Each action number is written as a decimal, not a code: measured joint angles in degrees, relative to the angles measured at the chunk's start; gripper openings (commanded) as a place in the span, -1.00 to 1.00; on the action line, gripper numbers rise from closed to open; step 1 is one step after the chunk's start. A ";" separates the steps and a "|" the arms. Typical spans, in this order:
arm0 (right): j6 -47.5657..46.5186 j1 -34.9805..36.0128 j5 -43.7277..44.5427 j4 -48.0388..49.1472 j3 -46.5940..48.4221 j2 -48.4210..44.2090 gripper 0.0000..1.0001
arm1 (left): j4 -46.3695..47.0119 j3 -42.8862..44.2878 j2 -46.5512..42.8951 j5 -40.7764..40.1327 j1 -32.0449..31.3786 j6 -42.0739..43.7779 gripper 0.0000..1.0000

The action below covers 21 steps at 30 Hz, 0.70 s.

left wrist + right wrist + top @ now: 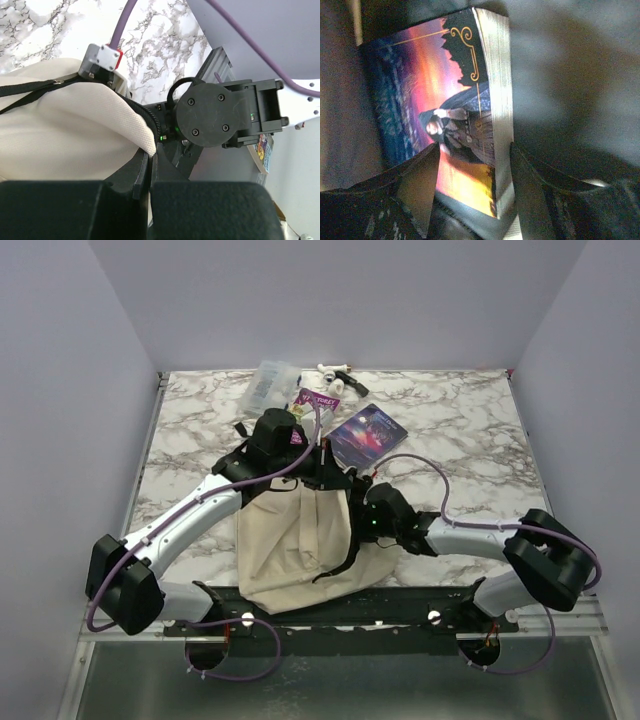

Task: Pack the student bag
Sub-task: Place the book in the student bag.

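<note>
The beige student bag [295,545] lies between the two arm bases, its black-lined mouth toward the far side. My left gripper [151,152] is shut on the bag's beige rim [135,125] and holds it up at the mouth [325,472]. My right wrist [385,512] reaches into the bag from the right, so its fingers are hidden in the top view. In the right wrist view, my right gripper [475,165] is closing on a book with a sunset-coloured cover [450,110], one finger [420,180] on the cover and the other against the page edge, inside the dark lining.
A dark blue book [368,433] lies on the marble table [460,440] beyond the bag. Farther back are a purple book [318,400], a clear plastic pouch [270,382] and a small white item [335,370]. Purple cables loop over both arms.
</note>
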 measured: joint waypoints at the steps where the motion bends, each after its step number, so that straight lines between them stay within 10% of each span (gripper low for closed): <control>1: 1.60 0.04 -2.01 2.86 -1.40 -0.02 0.15 | 0.24 0.00 0.28 0.04 -0.15 -0.11 -1.00; 9: 13.22 -7.41 -20.11 23.69 -12.94 -3.65 0.38 | 0.46 -0.04 2.05 0.70 -1.18 -0.74 -1.00; 21: -4.42 -11.56 7.98 -28.24 12.09 -26.32 0.55 | 2.75 -2.89 3.67 0.63 -2.69 -0.79 -1.00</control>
